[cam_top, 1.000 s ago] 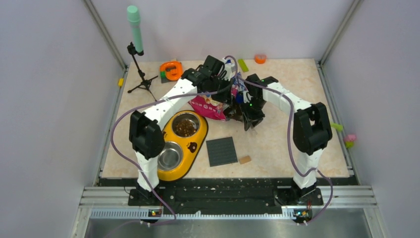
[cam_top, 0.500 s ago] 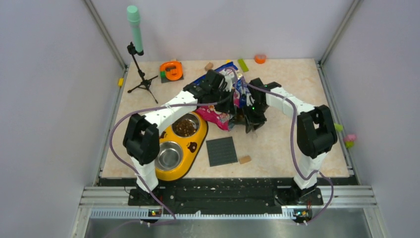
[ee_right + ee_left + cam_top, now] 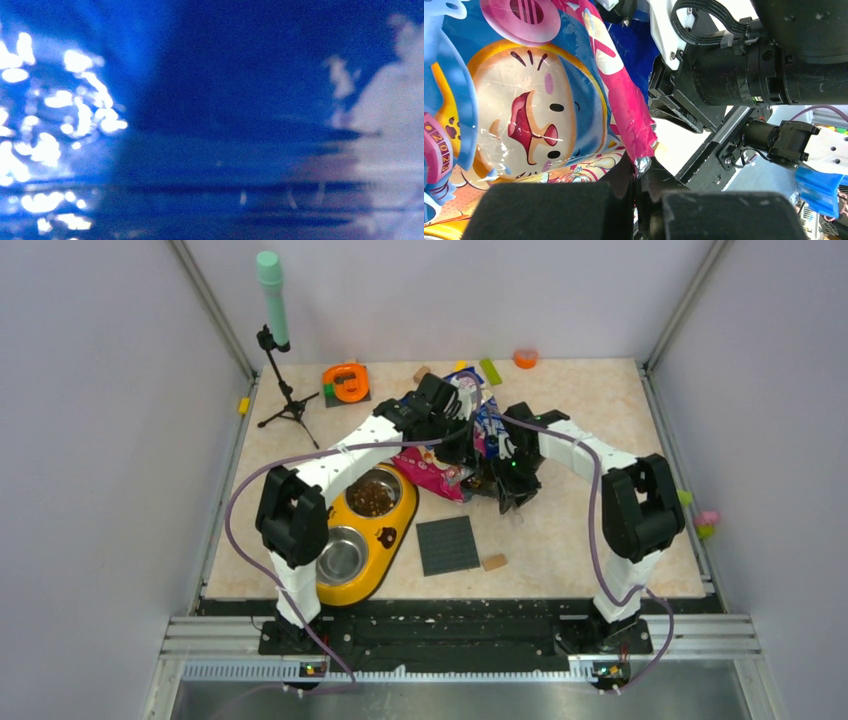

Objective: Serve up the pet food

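Black fingers of the left pincer (image 3: 646, 194) are together, nipping the crumpled pink edge of the bag (image 3: 539, 115); cartoon cat face fills the left wrist view.

Overhead: left pincer (image 3: 462, 445) sits over the bag's middle. The bag (image 3: 440, 472) is at mid-desk, between the two arms, pink side facing near-left.

Right pincer (image 3: 497, 480) is pressed against the bag's right end. Jaws hidden by the arm from above; the right wrist view is only blurred blue foil. Cannot tell whether they are apart or clamped.

Kibble (image 3: 371, 498): brown heap in the far bowl of the yellow feeder (image 3: 388, 538), just near-left of the bag. Steel bowl (image 3: 342, 555) is in the feeder's near half.

Dark square mat (image 3: 447, 544) lies flat right of the feeder, with a tan block (image 3: 494, 562) just beside its near-right corner.

Desk (image 3: 560, 540), far edge: orange tool (image 3: 346, 382), green bar (image 3: 490, 371), orange ring (image 3: 525, 358). Tripod (image 3: 285, 400) stands far left with a green cylinder (image 3: 272, 285).
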Controlling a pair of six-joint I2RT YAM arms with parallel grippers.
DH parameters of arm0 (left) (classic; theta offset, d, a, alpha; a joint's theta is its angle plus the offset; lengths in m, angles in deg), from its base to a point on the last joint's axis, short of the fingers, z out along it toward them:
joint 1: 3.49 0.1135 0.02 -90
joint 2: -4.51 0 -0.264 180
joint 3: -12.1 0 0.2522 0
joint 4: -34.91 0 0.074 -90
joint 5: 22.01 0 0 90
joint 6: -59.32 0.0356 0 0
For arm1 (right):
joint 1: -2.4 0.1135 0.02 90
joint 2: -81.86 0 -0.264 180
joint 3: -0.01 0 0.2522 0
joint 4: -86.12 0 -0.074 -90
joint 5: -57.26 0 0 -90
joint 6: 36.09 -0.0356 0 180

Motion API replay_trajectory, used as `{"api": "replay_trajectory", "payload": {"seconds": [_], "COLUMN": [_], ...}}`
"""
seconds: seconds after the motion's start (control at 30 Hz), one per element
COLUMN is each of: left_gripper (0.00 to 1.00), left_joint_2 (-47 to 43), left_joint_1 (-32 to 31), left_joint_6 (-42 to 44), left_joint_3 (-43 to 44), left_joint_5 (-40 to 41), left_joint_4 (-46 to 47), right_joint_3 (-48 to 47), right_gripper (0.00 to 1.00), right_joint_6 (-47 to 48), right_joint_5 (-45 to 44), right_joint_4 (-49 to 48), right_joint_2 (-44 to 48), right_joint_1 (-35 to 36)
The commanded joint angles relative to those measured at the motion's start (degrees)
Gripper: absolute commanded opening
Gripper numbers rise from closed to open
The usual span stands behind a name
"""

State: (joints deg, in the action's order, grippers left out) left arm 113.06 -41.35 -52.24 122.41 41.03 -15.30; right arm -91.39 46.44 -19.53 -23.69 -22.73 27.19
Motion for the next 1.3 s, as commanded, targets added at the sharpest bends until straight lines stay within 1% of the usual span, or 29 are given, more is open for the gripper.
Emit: {"api": "replay_trajectory", "payload": {"seconds": [0.0, 0.17, 0.27, 0.3, 0.37, 0.43, 0.5, 0.53, 0.57, 0.63, 0.77, 1.03, 1.13, 1.17, 1.2, 1.27], "left_gripper": [0.00, 0.00, 0.00, 0.00, 0.00, 0.00, 0.00, 0.00, 0.00, 0.00, 0.00, 0.00, 0.00, 0.00, 0.00, 0.00], "left_joint_2": [-0.23, 1.97, 3.30, 3.71, 4.44, 4.63, 4.63, 4.69, 4.72, 4.80, 5.09, 5.69, 6.09, 6.18, 6.24, 6.24], "left_joint_1": [-0.31, 1.12, 1.94, 2.28, 2.98, 3.59, 4.02, 4.20, 4.35, 4.46, 4.56, 4.58, 4.57, 4.60, 4.63, 4.65], "left_joint_6": [-3.00, -4.18, -4.28, -4.28, -4.28, -4.28, -4.28, -4.21, -4.13, -4.02, -4.10, -3.40, -3.19, -3.08, -2.86, -2.50], "left_joint_3": [4.13, 7.39, 8.45, 8.71, 9.04, 9.08, 9.08, 9.08, 9.18, 9.33, 9.68, 11.02, 11.84, 12.09, 12.22, 12.38], "left_joint_5": [-2.05, -2.41, -2.86, -3.15, -4.06, -4.60, -4.88, -5.11, -5.27, -5.46, -6.19, -6.82, -7.24, -7.21, -7.11, -7.12], "left_joint_4": [2.55, 2.68, 2.68, 2.58, 2.53, 2.52, 2.52, 2.44, 2.43, 2.35, 2.21, 0.73, 0.28, 0.12, 0.07, 0.06], "right_joint_3": [1.73, 6.10, 8.64, 9.50, 11.05, 12.35, 13.88, 14.93, 15.74, 18.01, 23.85, 34.53, 41.08, 44.85, 46.68, 51.88], "right_gripper": [0.00, 0.00, 0.00, 0.02, 0.14, 0.23, 0.30, 0.36, 0.38, 0.51, 0.62, 0.63, 0.64, 0.64, 0.64, 0.66], "right_joint_6": [3.27, 5.33, 4.90, 4.50, 3.50, 2.66, 2.36, 2.28, 2.30, 1.81, 0.66, 0.75, 0.72, 0.07, -0.72, -2.22], "right_joint_5": [-3.56, -6.81, -5.72, -5.14, -4.71, -4.33, -3.82, -4.00, -4.10, -4.79, -5.38, -4.29, -3.76, -3.94, -4.21, -8.49], "right_joint_4": [-6.98, -13.59, -18.36, -20.03, -23.08, -25.29, -26.64, -27.26, -27.89, -29.45, -34.38, -43.47, -50.73, -53.71, -57.74, -64.08], "right_joint_2": [3.57, 6.22, 7.00, 7.24, 7.74, 8.58, 9.69, 10.48, 11.47, 13.86, 20.07, 33.18, 40.89, 43.33, 45.48, 48.62], "right_joint_1": [-0.09, -0.09, -0.09, -0.02, -0.09, -0.10, -0.10, -0.10, -0.03, -0.10, -0.05, -0.06, -0.02, 0.04, 0.23, 1.96]}}
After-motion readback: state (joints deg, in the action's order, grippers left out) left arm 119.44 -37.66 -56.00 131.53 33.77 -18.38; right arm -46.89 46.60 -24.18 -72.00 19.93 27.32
